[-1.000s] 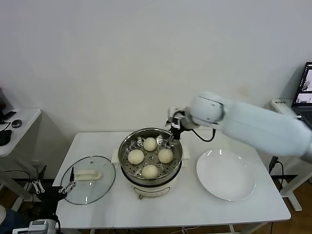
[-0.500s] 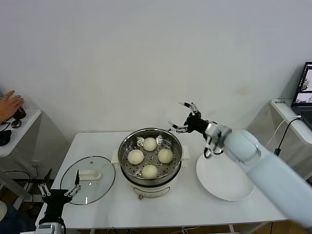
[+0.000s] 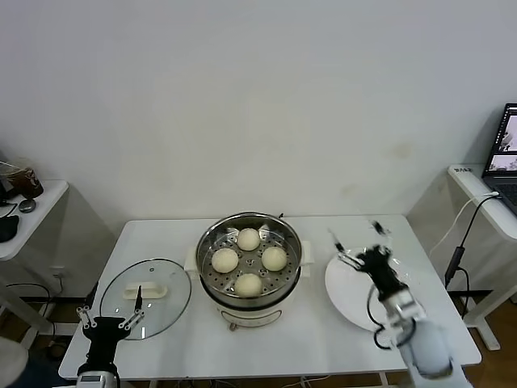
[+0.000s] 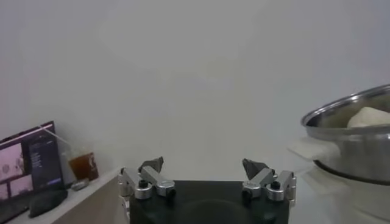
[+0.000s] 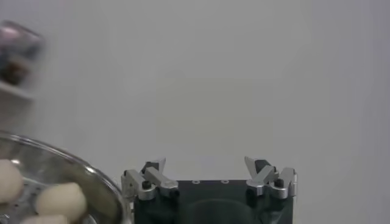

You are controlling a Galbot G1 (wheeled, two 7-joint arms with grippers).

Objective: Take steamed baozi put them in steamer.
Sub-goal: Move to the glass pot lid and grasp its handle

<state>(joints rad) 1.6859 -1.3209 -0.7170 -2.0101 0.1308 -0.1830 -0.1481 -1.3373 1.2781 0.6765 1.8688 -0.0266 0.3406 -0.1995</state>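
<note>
Four steamed baozi (image 3: 249,261) are sitting inside the steamer (image 3: 250,267). I am hovering my right gripper (image 3: 360,244) right of it, jaws apart and empty. My left gripper (image 3: 109,316) is waiting low to the steamer's left, jaws apart too.

Right gripper (image 3: 357,243): black body, thin silver fingers (image 5: 152,169) with dark tips and screws, black cable looping to a pale blue-white arm (image 3: 424,347); left gripper (image 3: 107,321) matches, on a white wrist

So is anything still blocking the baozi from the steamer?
No. All four baozi already sit on the tray inside the steamer; its glass lid lies off to the side, and both grippers are empty.
</note>
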